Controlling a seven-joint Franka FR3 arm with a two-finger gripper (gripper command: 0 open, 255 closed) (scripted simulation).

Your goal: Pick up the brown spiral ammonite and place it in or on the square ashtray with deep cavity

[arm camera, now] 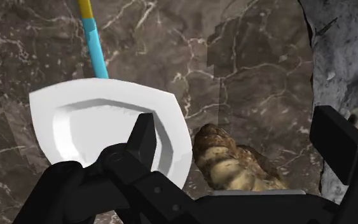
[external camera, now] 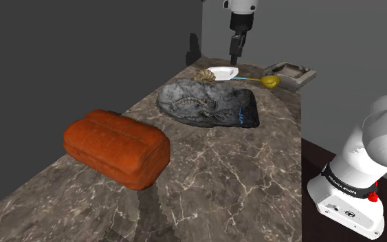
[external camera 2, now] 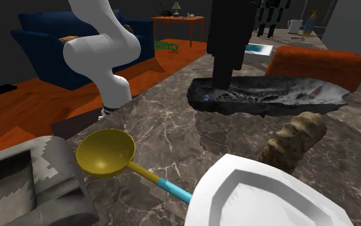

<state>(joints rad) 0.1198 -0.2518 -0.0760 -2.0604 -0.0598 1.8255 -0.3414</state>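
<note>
Now the jaws stand wide apart and hold nothing. In the wrist view one of the fingers (arm camera: 143, 136) is over the rim of the white dish (arm camera: 107, 124), and the other is over the edge of the dark grey rocky lump (arm camera: 344, 54). The brown ammonite (arm camera: 234, 167) lies on the desk (arm camera: 247, 70) and shows in the gap between them, and neither finger touches it. I judge that the jaws are opened this much so that they can pass down on both sides of the shell. They still have to come directly over it, I think, to make the descent straight.

In the shoulder view the jaws are well above the ammonite (external camera: 204, 75). It sits just beside the white dish (external camera: 224, 72); I cannot tell whether they touch. The space is narrow, with the dish on one side and the dark grey lump (external camera: 209, 103) on the other, so one finger may knock against a neighbour.

A yellow spoon (external camera: 271, 81) with a blue handle lies past the dish. Beyond it, near the end of the desk (external camera: 253, 172), stands the grey square ashtray (external camera: 291, 74) with its cavity empty. An orange-red loaf-shaped block (external camera: 116, 148) rests well apart from all this. The picking is not yet done.
</note>
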